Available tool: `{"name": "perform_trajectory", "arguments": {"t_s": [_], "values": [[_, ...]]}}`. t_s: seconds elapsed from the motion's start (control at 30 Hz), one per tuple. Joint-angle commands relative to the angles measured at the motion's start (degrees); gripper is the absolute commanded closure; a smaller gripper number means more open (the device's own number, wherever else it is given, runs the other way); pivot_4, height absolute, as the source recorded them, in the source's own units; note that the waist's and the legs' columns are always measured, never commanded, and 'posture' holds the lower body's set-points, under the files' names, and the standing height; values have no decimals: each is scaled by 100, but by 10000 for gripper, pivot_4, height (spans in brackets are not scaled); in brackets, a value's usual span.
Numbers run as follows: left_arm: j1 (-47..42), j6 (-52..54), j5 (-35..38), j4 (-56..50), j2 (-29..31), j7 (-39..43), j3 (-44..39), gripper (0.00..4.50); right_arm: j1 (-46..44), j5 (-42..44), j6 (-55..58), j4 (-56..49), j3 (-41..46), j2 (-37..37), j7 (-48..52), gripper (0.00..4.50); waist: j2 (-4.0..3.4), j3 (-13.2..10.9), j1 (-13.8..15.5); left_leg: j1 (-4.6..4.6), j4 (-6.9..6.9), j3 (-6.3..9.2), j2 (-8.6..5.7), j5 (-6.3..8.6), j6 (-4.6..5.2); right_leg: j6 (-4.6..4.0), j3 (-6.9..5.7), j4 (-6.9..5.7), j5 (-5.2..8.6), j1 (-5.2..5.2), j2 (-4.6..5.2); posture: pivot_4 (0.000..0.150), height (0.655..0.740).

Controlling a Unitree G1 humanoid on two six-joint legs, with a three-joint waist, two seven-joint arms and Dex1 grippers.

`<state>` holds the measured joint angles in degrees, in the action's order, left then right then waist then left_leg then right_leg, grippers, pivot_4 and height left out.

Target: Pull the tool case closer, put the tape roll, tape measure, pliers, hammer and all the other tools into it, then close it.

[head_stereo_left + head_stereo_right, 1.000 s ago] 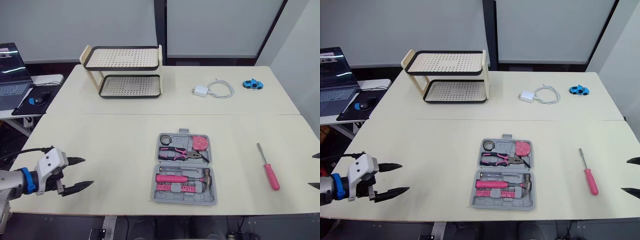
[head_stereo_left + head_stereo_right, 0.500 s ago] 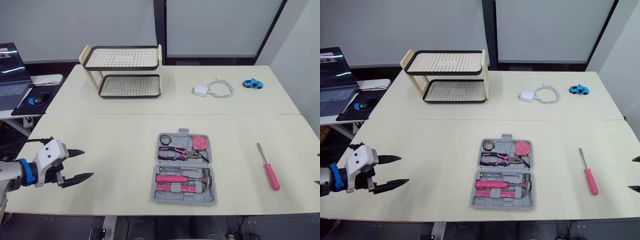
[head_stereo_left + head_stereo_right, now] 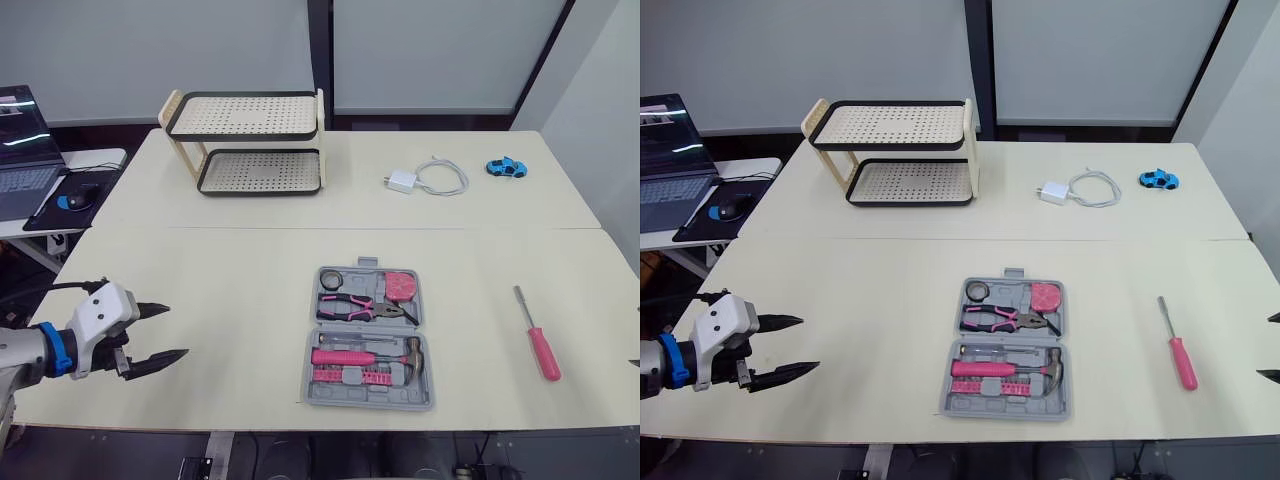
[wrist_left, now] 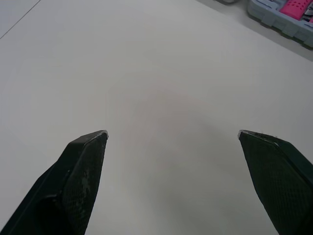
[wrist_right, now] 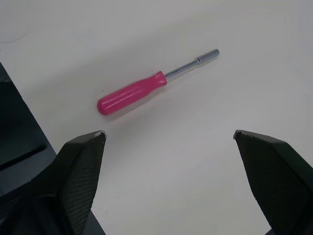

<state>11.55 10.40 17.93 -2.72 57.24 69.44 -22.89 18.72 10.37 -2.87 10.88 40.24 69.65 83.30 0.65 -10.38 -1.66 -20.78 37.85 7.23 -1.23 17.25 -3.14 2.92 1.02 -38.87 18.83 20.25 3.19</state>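
Tool case [image 3: 368, 338]: you will find it lying flat on the cream table [image 3: 230, 290], near the front edge and roughly midway between the two arms. Its upper half holds the tape roll [image 3: 331, 279], the tape measure [image 3: 401, 286] and, just below them, the pliers [image 3: 355, 306]. Its lower half holds the hammer [image 3: 365, 355] above a row of pink bits [image 3: 350, 375].

The pink-handled screwdriver [image 3: 534, 335] lies on the table to the right of the case, well apart from it (shaft pointing away from the robot).

Right gripper [image 5: 168, 133]: fingers spread wide, nothing between them, with the screwdriver beyond the fingertips.

Left gripper [image 3: 177, 329]: fingers spread, empty, over bare table near the front left corner, well apart from the case.

At the far side of the table you see a two-tier perforated rack [image 3: 250, 145], a white charger with cable [image 3: 425, 180] and a blue toy car [image 3: 506, 167]. A laptop [image 3: 20, 150] sits on a side desk to the left.
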Motion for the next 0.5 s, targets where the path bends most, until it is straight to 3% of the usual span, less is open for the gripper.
{"name": "perform_trajectory", "arguments": {"t_s": [0.03,0.5], "values": [[-47,-251,139,23,-73,47,-133,415,119,113,168,-244,388,-127,-92,0,0,0,1,0,0,0,0,0,0,0,0,0,0,0,0,1500,7400],[-246,-1251,492,98,-556,500,98,415,560,360,1462,-1669,929,-720,-550,0,-1,1,1,0,0,0,0,0,0,0,1,0,0,-1,0,1500,7400]]}}
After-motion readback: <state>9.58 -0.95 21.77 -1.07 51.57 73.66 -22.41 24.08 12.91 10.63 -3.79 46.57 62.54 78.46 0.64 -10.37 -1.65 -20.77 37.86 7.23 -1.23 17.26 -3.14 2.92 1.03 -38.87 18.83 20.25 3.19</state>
